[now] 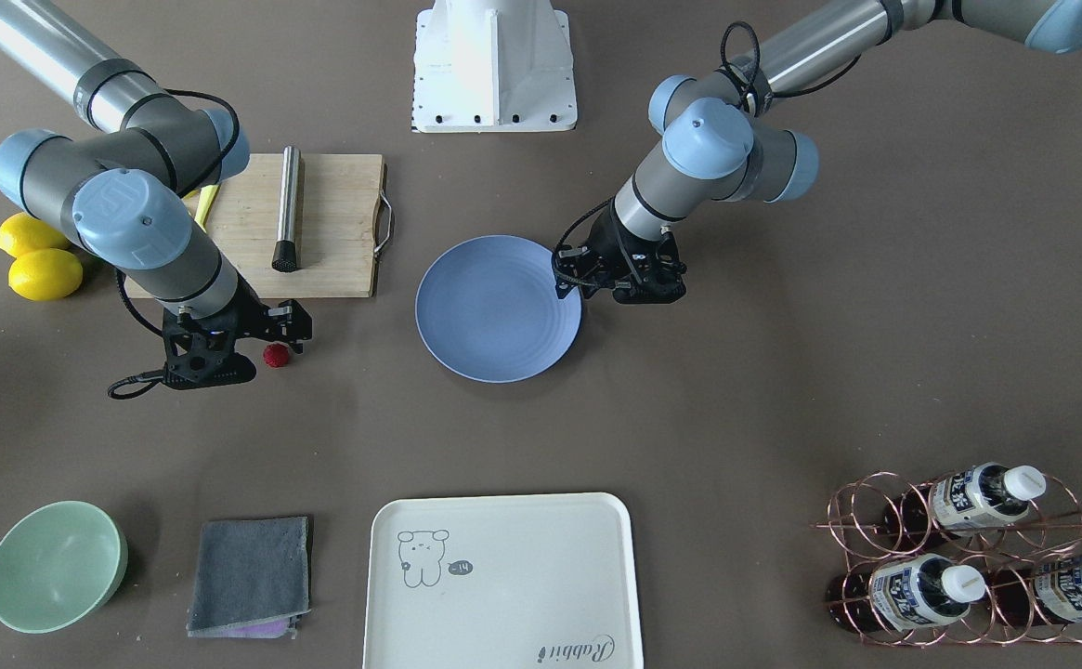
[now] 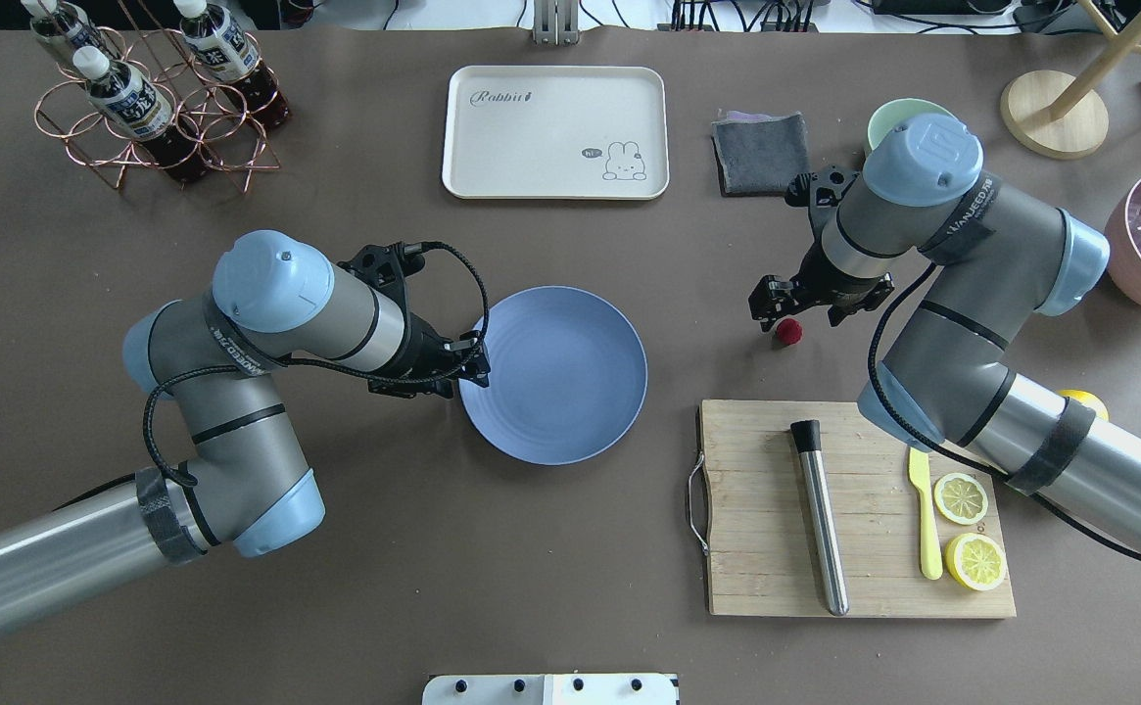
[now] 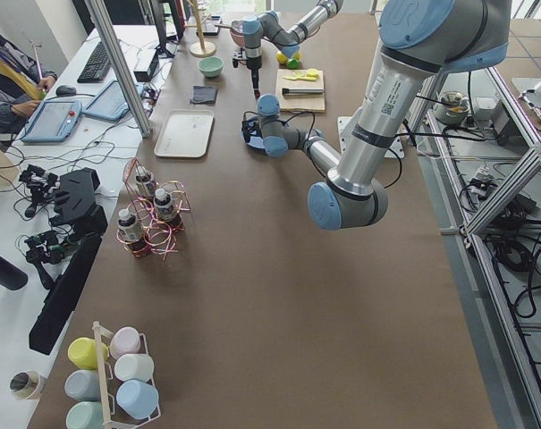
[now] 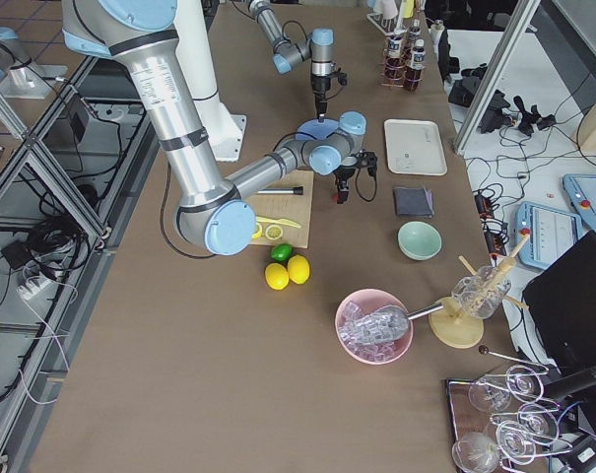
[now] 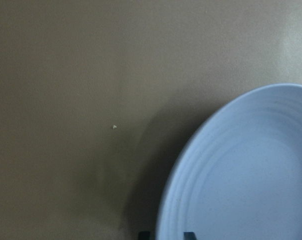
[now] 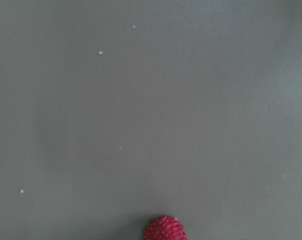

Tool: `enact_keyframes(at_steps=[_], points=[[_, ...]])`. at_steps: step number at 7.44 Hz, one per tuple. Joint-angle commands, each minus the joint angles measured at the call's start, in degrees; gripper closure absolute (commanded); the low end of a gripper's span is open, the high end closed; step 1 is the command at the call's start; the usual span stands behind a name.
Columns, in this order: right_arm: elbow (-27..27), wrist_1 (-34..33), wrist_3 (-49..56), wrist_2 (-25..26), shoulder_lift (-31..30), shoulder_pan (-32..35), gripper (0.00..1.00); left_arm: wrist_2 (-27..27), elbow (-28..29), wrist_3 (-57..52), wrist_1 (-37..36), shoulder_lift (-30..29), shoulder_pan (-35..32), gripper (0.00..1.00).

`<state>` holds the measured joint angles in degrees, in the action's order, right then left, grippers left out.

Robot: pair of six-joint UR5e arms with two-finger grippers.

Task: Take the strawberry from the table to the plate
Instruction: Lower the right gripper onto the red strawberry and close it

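Note:
The small dark-red strawberry (image 1: 275, 355) (image 2: 788, 333) lies on the brown table (image 1: 782, 390), well off to one side of the light-blue plate (image 1: 499, 308) (image 2: 555, 374). My right gripper (image 1: 241, 346) (image 2: 810, 311) points down right beside the berry. In the right wrist view the strawberry (image 6: 164, 229) sits at the bottom edge with no fingers showing, so the jaws look spread wide. My left gripper (image 1: 617, 283) (image 2: 452, 367) hovers at the plate's rim (image 5: 200, 150). Its two dark fingertips (image 5: 144, 234) peek in close together, holding nothing.
A wooden cutting board (image 1: 318, 260) with a steel muddler (image 1: 287, 209) lies just behind the berry, two lemons (image 1: 39, 260) beside it. A green bowl (image 1: 56, 578), grey cloth (image 1: 251, 576), cream tray (image 1: 501, 581) and copper bottle rack (image 1: 968, 557) line the operators' edge.

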<state>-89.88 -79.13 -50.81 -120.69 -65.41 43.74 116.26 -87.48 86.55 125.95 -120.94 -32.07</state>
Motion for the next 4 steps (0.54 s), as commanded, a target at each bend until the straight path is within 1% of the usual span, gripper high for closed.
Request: enact_keyframes(at_steps=[1,2,4], points=[[0.8,0.0,0.0,0.2,0.3,-0.4,0.17,-0.1,-0.1,0.0,0.0,0.0,0.0,0.40],[1.1,0.0,0.0,0.5,0.3,-0.8,0.21,-0.1,-0.2,0.0,0.0,0.0,0.0,0.40],[2.2,2.1,-0.2,0.6,0.4,-1.0,0.33,0.0,-0.2,0.0,0.0,0.1,-0.1,0.40]])
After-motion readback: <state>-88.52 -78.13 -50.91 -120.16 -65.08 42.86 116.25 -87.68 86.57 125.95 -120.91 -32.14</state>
